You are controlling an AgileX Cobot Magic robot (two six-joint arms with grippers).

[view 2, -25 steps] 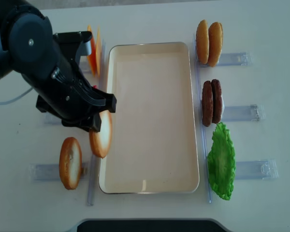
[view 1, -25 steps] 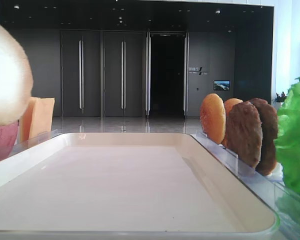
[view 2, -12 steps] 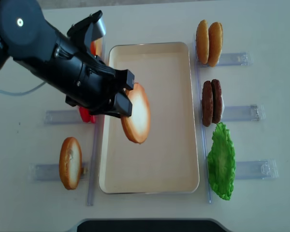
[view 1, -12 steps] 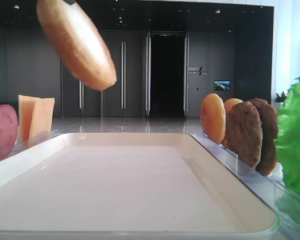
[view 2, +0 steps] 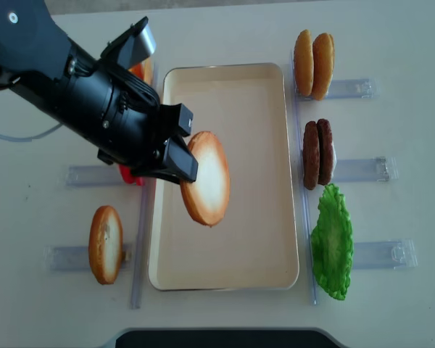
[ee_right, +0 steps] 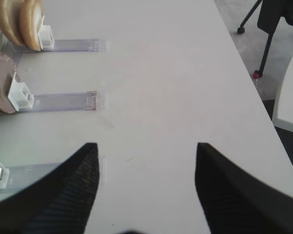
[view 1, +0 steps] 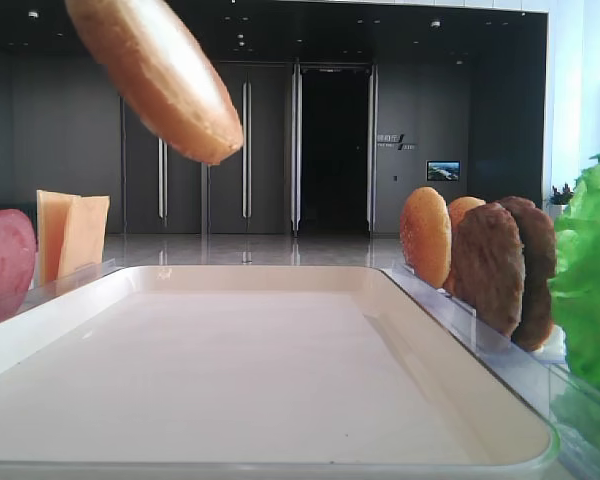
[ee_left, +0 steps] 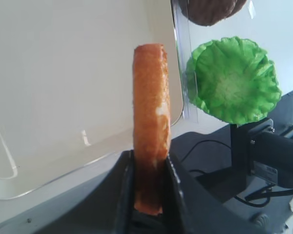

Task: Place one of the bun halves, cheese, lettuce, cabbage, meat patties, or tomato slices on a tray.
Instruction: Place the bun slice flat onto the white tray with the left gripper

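My left gripper (view 2: 180,154) is shut on a bun half (view 2: 206,178), holding it by its edge in the air over the cream-white tray (view 2: 268,254), pale face up. The low front view has this bun half (view 1: 158,72) high above the tray (view 1: 480,400). In the left wrist view the bun half (ee_left: 150,122) stands edge-on between the fingers (ee_left: 173,180). Another bun half (view 2: 105,243) stands in a rack at the left. Two buns (view 2: 313,64), the meat patties (view 2: 317,154) and the lettuce (view 2: 332,242) stand right of the tray. Cheese (view 1: 72,232) is at the far left. My right gripper (ee_right: 145,165) is open over bare table.
Clear plastic racks (view 2: 362,170) lie on both sides of the tray. A red slice (view 1: 2,262) stands beside the cheese. The table's right edge (ee_right: 244,73) runs close to the right gripper, with floor and a stand beyond it.
The left gripper has carried the bun half rightward from the tray's left rim to above the tray's middle-left, rising. The right gripper has not visibly moved.
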